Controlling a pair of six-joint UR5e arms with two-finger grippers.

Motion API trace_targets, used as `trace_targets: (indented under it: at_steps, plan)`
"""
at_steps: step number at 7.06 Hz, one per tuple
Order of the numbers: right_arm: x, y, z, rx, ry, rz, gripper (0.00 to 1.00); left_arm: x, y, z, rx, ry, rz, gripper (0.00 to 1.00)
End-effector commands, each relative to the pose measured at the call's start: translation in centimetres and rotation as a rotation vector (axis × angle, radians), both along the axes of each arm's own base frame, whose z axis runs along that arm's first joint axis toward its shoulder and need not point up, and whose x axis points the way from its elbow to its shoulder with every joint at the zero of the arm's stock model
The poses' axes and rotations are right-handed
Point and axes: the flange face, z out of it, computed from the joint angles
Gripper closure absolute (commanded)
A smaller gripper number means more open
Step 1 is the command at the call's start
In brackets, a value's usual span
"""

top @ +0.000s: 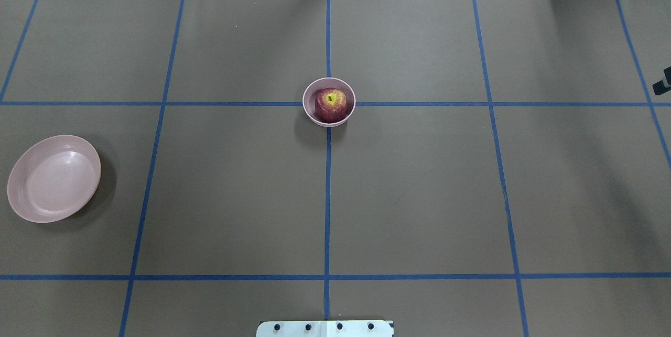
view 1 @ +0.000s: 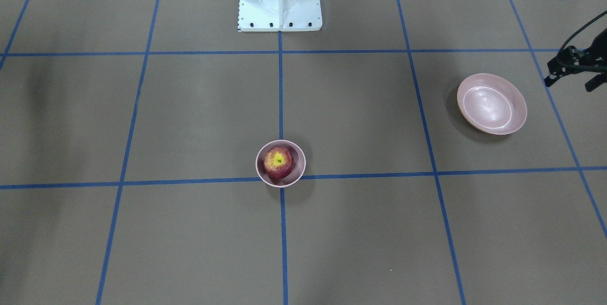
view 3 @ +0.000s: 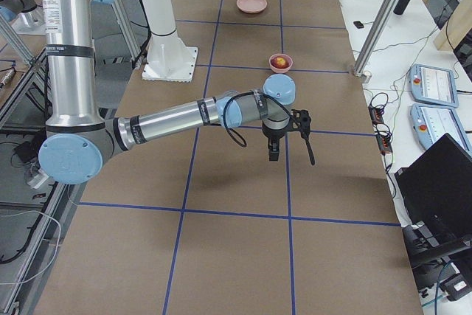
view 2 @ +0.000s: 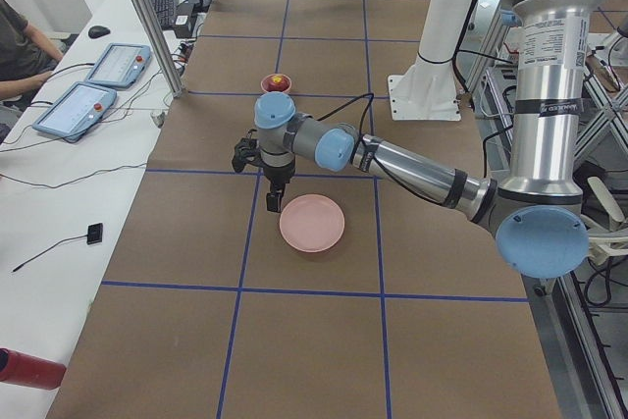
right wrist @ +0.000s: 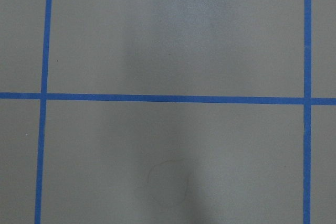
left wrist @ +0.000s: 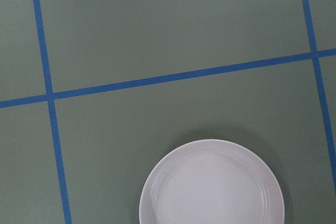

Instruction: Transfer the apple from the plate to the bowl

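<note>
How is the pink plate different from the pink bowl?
The plate is wide and shallow; the bowl is small and deep. The plate is empty; the bowl holds the apple. The plate sits off to the robot's left; the bowl sits in the middle. Both are round and pale pink.

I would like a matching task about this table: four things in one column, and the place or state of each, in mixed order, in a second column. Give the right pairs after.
Things:
1. apple
2. plate
3. bowl
4. left gripper

Place or state:
A. empty
B. on a crossing of blue lines
C. inside the bowl
D. in the air near the plate

Pairs: 1-C, 2-A, 3-B, 4-D
</note>
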Motion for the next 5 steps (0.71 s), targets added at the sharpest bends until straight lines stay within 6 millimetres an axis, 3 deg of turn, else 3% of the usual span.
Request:
trace_targets:
  at_steps: [1,5]
  plan:
    - [-0.03,-0.13,0.08,-0.003,0.001,0.000,0.00,0.00,-0.01,-0.06,0.001,0.000,0.000,0.02]
    - [-0.03,-0.22,0.15,-0.005,0.002,0.002,0.00,-0.01,0.01,0.16,-0.002,-0.002,0.001,0.02]
